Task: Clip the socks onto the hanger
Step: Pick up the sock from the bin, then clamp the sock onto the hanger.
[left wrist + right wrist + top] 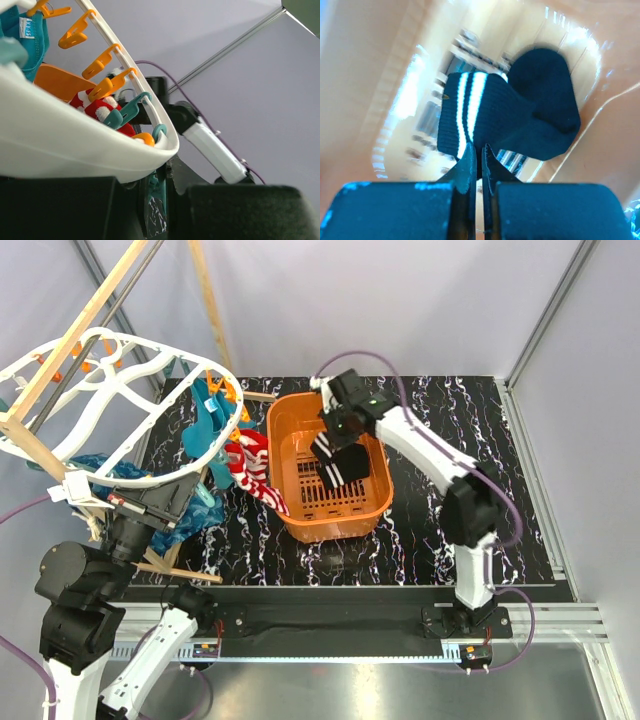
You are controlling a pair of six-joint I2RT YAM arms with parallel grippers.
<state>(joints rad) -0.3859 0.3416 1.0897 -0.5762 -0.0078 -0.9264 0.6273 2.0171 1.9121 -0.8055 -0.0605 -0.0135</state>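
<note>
Farther from us than the left gripper, the right gripper (480,157) has its jaws pressed together on the edge of a black sock (510,112) with two white stripes, which hangs over the orange basket (300,525). At 9 o'clock of the basket we see a red-and-white sock (250,465), between it and the hanger (75,145). At 8 o'clock of the table (420,540), the left gripper (175,490) is clamped on the white rim of the hanger.

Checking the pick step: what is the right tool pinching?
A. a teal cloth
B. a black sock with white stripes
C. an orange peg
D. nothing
B: the right tool is shut on the edge of the black sock with white stripes, which hangs above the orange basket.
</note>
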